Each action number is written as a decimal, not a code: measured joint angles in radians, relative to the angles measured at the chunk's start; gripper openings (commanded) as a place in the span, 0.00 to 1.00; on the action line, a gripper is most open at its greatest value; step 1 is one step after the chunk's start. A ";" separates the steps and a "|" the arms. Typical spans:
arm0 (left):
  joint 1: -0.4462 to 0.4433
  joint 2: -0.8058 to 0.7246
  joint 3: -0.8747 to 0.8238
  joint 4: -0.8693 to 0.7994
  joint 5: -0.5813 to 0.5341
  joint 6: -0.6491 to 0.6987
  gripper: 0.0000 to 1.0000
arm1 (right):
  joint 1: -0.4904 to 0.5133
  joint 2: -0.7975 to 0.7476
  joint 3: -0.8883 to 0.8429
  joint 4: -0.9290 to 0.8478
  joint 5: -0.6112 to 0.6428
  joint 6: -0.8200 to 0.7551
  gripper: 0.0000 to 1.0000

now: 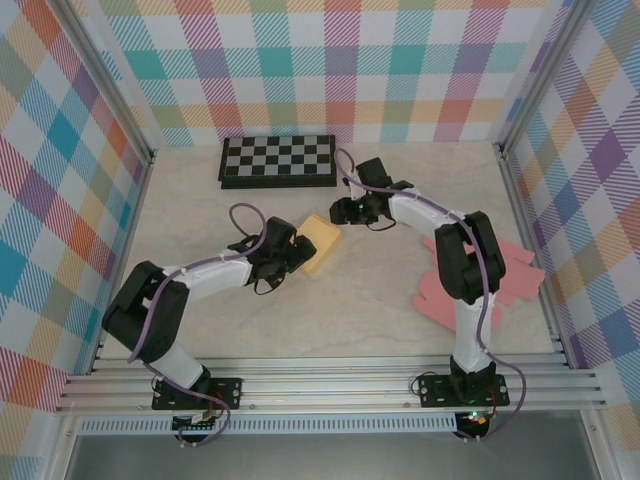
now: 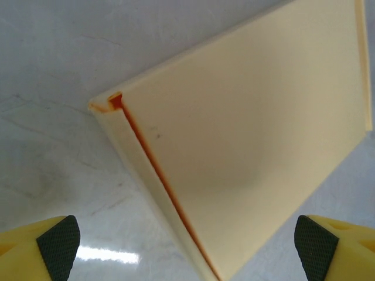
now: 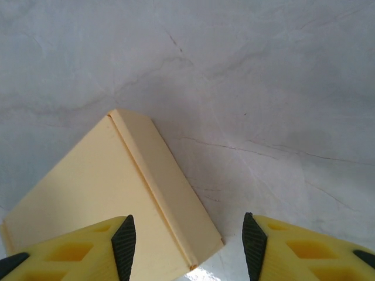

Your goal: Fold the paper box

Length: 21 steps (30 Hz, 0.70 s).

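Note:
The pale yellow paper box (image 1: pixel 321 244) lies closed and flat on the marble-look table, near the middle. My left gripper (image 1: pixel 292 252) sits at the box's left edge. In the left wrist view the box (image 2: pixel 252 134) lies ahead of the left gripper (image 2: pixel 187 246), whose black pads (image 2: pixel 58 240) stand wide apart and off it. My right gripper (image 1: pixel 346 212) hovers at the box's upper right corner. In the right wrist view that gripper (image 3: pixel 188 246) is open, with a corner of the box (image 3: pixel 111 193) lying under the gap, untouched.
A folded chessboard (image 1: pixel 277 160) lies at the back of the table. Several flat pink paper blanks (image 1: pixel 495 278) are stacked at the right, beside the right arm. Plaid walls enclose three sides, and metal rails (image 1: pixel 330 385) run along the near edge.

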 measured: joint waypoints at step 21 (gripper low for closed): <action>0.329 0.413 0.515 -0.026 0.074 0.227 0.92 | 0.041 0.090 -0.009 0.132 -0.178 0.253 0.41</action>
